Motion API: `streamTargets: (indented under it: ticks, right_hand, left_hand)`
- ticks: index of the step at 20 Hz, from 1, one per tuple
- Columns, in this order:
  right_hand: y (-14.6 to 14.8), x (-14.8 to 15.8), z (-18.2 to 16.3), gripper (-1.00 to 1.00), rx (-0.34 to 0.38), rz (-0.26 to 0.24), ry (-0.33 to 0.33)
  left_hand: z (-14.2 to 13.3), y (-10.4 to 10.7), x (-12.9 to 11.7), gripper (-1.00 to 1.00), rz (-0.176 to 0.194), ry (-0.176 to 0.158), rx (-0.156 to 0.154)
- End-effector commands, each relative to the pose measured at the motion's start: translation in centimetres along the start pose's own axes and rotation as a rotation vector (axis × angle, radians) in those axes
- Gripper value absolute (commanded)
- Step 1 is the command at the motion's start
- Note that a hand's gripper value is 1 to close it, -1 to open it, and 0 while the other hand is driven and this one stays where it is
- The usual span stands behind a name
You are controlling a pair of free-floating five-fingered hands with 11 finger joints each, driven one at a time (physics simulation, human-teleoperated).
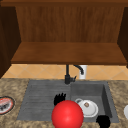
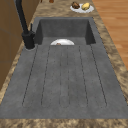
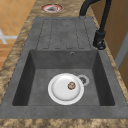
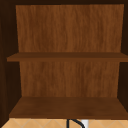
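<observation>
- The left hand (image 1: 59,98) shows in the front view above the sink's draining board (image 1: 42,100), its fingers straight and spread, pointing up, just behind the red ball (image 1: 67,114).
- The red ball sits low in the front view, in front of the line where the draining board meets the basin (image 1: 106,97); whether the left hand touches it I cannot tell.
- The right hand (image 1: 103,121) shows at the basin's front right corner as a dark rounded shape; whether its fingers are apart or together I cannot tell.
- A white plate (image 3: 65,88) lies on the basin floor with a small brown item (image 3: 71,85) on it, just beside the drain (image 3: 83,80).
- The black faucet (image 1: 68,75) stands at the back of the sink.
- On the desk (image 1: 10,85) to the left lies a red-rimmed plate (image 1: 5,105); in the left side view a white plate of food (image 2: 81,7) sits on the desk beyond the basin.
- A wooden wall cabinet (image 4: 67,75) with open shelves hangs above.
</observation>
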Motion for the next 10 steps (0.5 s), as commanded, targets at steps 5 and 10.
streamTargets:
  ticks: [5,10]
  right_hand:
    - [0.0,0.0,0.0,0.00,0.000,0.000,0.000]
    - [0.0,0.0,0.0,0.00,0.000,0.000,0.000]
  left_hand:
    - [-3.0,-2.2,-0.7,-1.00,-0.045,0.070,-0.002]
    - [-6.3,-2.8,-3.4,-1.00,-0.010,0.020,-0.057]
